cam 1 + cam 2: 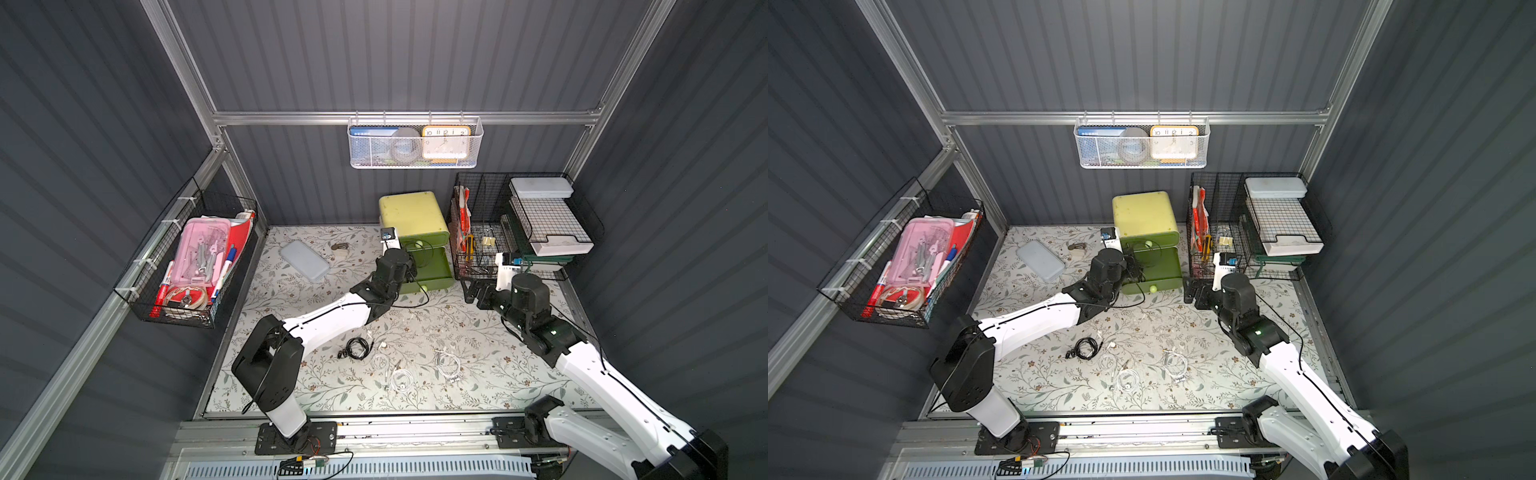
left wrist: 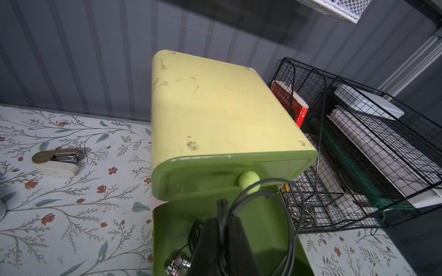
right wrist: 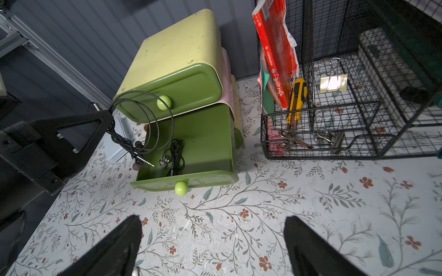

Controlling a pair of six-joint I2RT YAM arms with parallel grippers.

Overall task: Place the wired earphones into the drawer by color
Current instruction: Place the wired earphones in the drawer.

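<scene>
Now the left gripper (image 3: 107, 121), clamped on the black earphones (image 3: 124, 143), dangles them over the open lower drawer (image 3: 205, 179). Ideally it lowers until the loop clears the rim, then releases. The right gripper (image 3: 211, 219) stands spread, empty.

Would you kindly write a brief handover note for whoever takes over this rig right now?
Left gripper: shut on black earphones, over the open lower drawer.
Right gripper: open, empty, above the table.
Done: one black set lies in that drawer.
Left: drop the held set; then one black coil and about three white coils on the table; upper drawer is shut.
</scene>
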